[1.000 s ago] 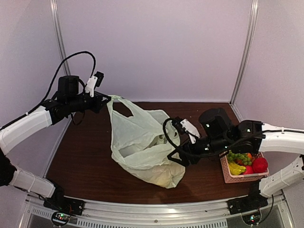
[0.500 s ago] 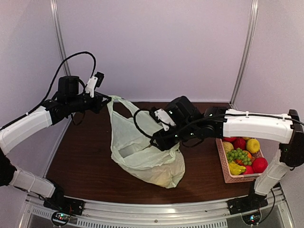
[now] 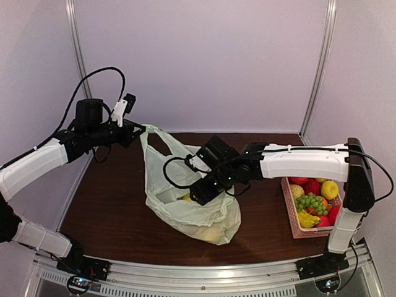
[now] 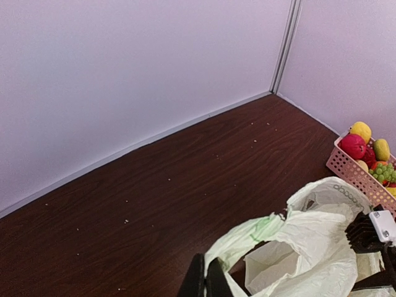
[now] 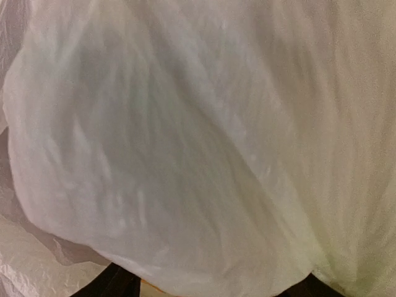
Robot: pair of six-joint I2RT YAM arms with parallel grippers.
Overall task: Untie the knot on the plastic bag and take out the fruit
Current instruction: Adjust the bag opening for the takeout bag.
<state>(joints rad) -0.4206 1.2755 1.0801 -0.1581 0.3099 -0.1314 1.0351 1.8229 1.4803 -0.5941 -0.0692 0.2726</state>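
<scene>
Dark desk [image 3: 111, 204] carries the plastic bag [image 3: 185, 213] at centre, mouth open; your left pincer [image 3: 139, 129] pinches its handle [image 3: 153, 132] aloft, right pincer [image 3: 197, 195], spread, reaches inside. Extraction step: next, close squarely on the fruit [image 3: 186, 197]

Pale lilac walls [image 3: 204, 62] close the space on three sides, joined at the corners by thin metal posts [image 3: 318, 68]. The surface [image 3: 111, 204] is dark brown wood with small white specks. The light is soft and even.

L arm [image 3: 34, 166], R arm [image 3: 303, 162]: white shells, blk joints, looping blk cables [image 3: 99, 73].
</scene>
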